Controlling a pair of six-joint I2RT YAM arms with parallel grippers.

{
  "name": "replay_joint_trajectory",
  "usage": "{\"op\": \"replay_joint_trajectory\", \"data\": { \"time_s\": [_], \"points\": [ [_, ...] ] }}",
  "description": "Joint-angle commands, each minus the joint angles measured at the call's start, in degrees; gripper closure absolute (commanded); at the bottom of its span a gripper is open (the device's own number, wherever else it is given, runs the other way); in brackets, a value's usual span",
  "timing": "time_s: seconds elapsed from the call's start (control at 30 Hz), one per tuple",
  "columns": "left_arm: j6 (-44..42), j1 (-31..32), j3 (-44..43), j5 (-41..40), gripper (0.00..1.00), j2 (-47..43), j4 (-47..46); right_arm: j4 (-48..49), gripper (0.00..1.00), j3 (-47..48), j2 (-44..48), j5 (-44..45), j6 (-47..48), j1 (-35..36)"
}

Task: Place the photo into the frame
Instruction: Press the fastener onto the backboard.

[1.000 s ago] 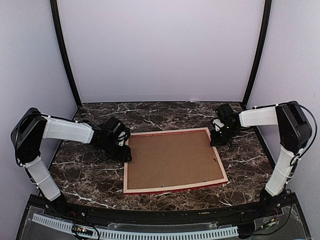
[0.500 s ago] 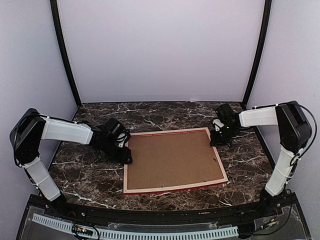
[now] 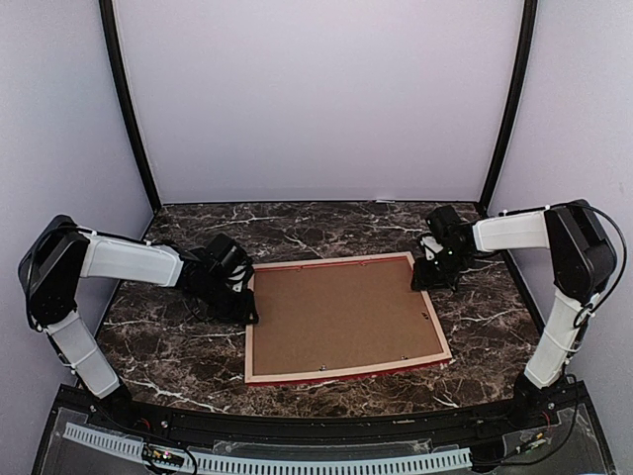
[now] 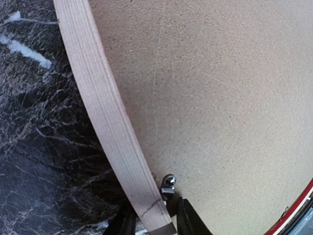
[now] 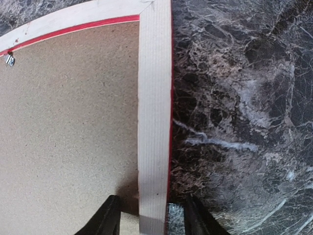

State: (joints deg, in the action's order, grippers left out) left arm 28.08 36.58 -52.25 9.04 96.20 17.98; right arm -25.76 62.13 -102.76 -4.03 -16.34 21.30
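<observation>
One frame [image 3: 248, 341], one brown backing board [image 3: 341, 315], one bench [image 3: 326, 223]. Two end effectors: left end effector [image 3: 242, 302], right end effector [image 3: 427, 277]. Two metal tabs close up: one tab [image 4: 168, 182] bottom centre, one tab [image 5: 9, 59] upper left.

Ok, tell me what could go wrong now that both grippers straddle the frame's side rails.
1. The right gripper has its jaws open around the frame rail; a lift now could skew it.
2. The metal tab sits right beside the left gripper; closing may snag it.
3. If the frame tips, the backing board might slide out.
</observation>
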Motion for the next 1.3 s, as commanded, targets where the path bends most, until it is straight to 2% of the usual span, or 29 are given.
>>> {"op": "replay_joint_trajectory", "data": {
  "time_s": [0.0,0.27,0.63,0.9,1.1,1.27],
  "points": [
    [4.3,1.0,1.6,0.2,0.71,0.8,1.9,-0.8,0.51,-0.6,1.1,0.0,-0.4,0.1],
    [8.2,1.5,2.0,-0.3,0.73,0.9,-0.6,-1.1,0.37,-2.4,4.9,-0.4,-1.3,0.1],
    [8.0,1.7,0.9,-2.1,0.78,2.1,0.0,-2.3,0.33,-11.4,13.3,-1.9,-4.5,0.2],
    [6.6,1.7,-0.9,-3.5,0.81,2.8,1.8,-1.1,0.37,-16.3,15.1,-3.0,-5.8,0.2],
    [6.2,1.7,-1.3,-3.9,0.81,2.9,2.4,-0.1,0.46,-17.1,14.0,-4.2,-5.4,0.2],
    [6.0,1.7,-1.5,-4.3,0.82,3.0,2.9,-1.3,0.46,-18.1,15.5,-4.0,-5.0,0.2]
  ]
}}
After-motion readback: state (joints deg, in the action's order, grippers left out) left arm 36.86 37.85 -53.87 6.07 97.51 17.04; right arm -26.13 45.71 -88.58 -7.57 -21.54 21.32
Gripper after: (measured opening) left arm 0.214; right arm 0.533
